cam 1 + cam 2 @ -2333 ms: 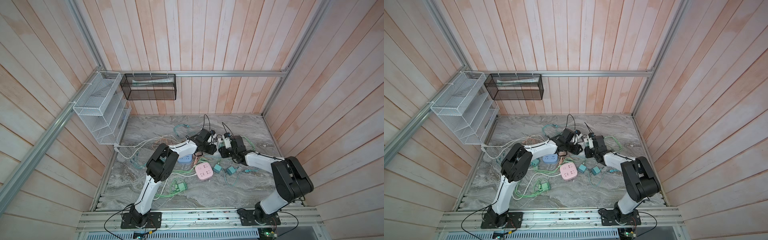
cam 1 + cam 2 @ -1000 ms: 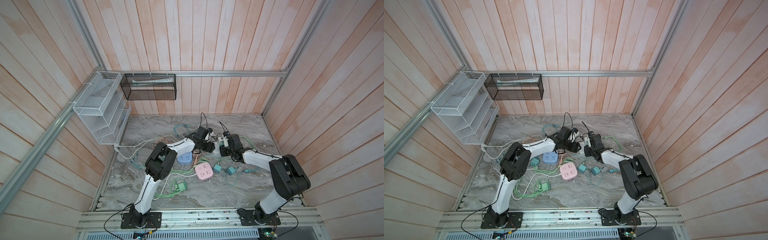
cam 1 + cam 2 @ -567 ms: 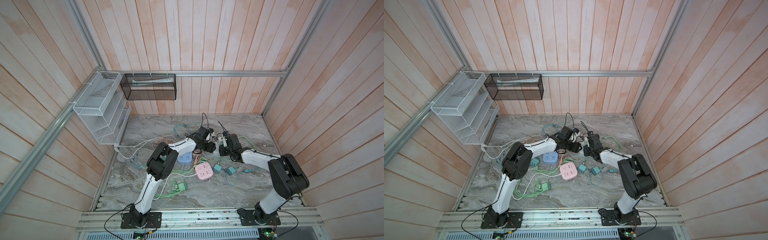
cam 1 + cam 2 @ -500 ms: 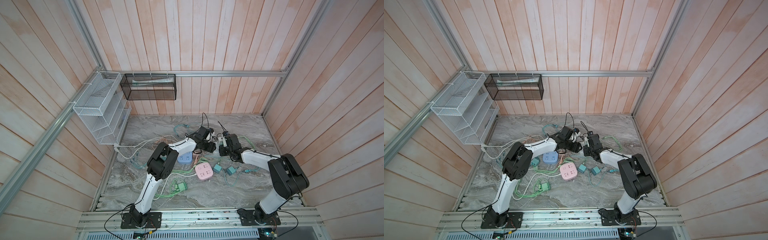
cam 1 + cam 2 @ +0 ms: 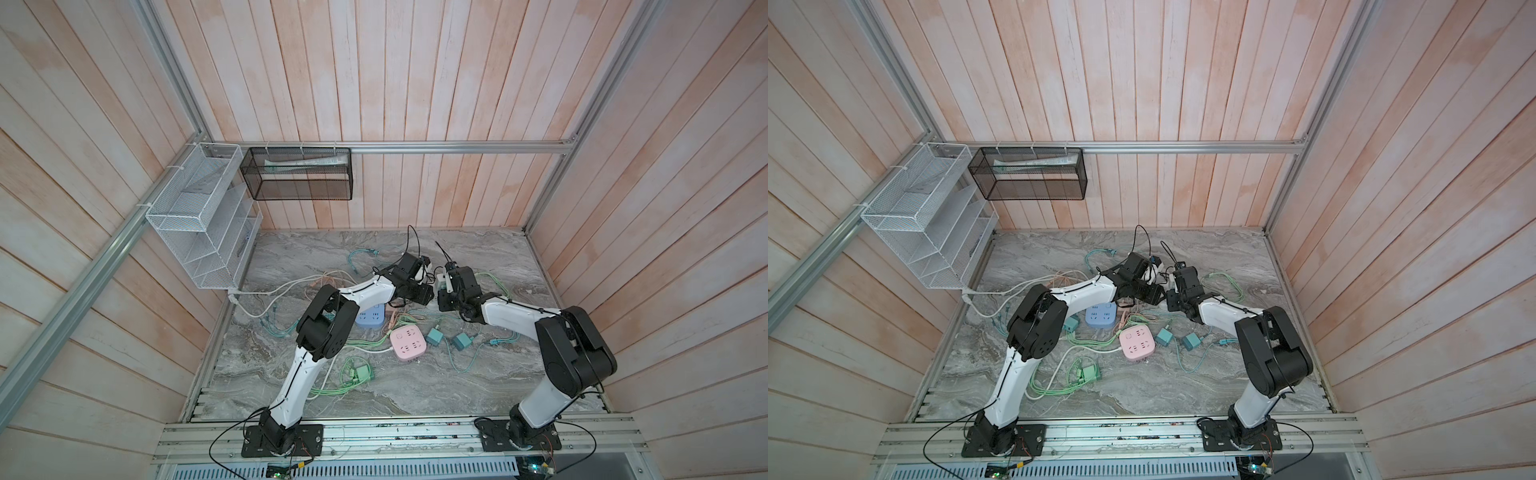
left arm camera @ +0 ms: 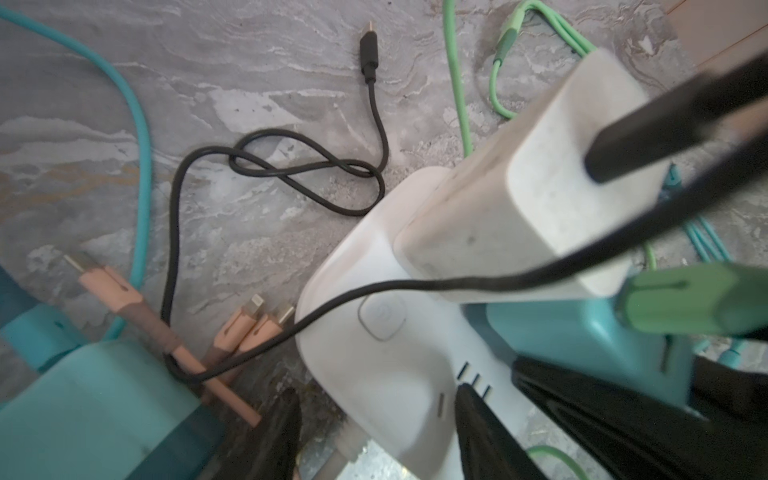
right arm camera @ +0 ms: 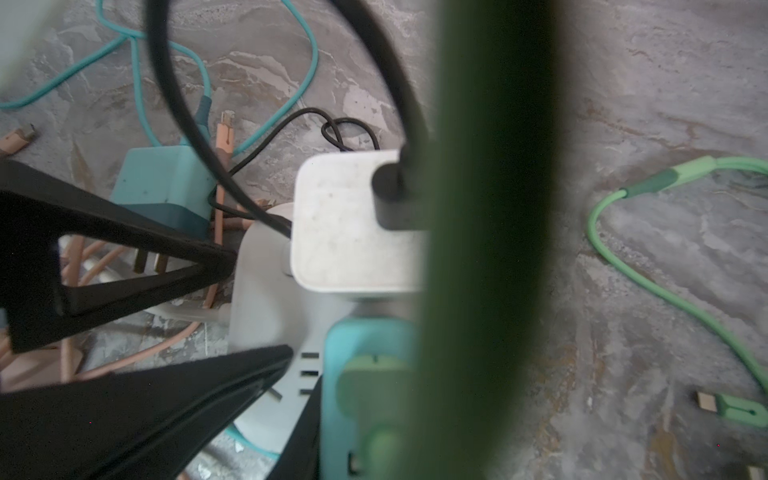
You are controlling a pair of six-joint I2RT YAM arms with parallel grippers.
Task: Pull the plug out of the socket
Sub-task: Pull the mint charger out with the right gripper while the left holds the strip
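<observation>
Top views, both: grey marble-patterned desk (image 5: 374, 399) carries the white-and-black left arm (image 5: 365, 293) and right arm (image 5: 511, 318), which meet near its middle.

Left wrist view: white plastic socket block (image 6: 374, 374) lies between the fingers of the left pincer (image 6: 378, 388). The jaws stand apart astride the block's cord end, and whether they press it cannot be told. White rectangular charger brick (image 6: 519, 216), with a black cable (image 6: 665, 120) in its top, sits plugged into the block just beyond that pincer. Teal plastic plug adapter (image 7: 361, 338) stands in the block beside the brick and bears a green connector (image 6: 698, 303).

Right wrist view: right pincer (image 7: 374, 386) grips this adapter. One black finger (image 7: 305, 444) lies against its side, while the other is hidden behind a blurred green cable (image 7: 486, 249).

Salmon cable tips (image 6: 237, 328) lie on the desk beside the left pincer.
</observation>
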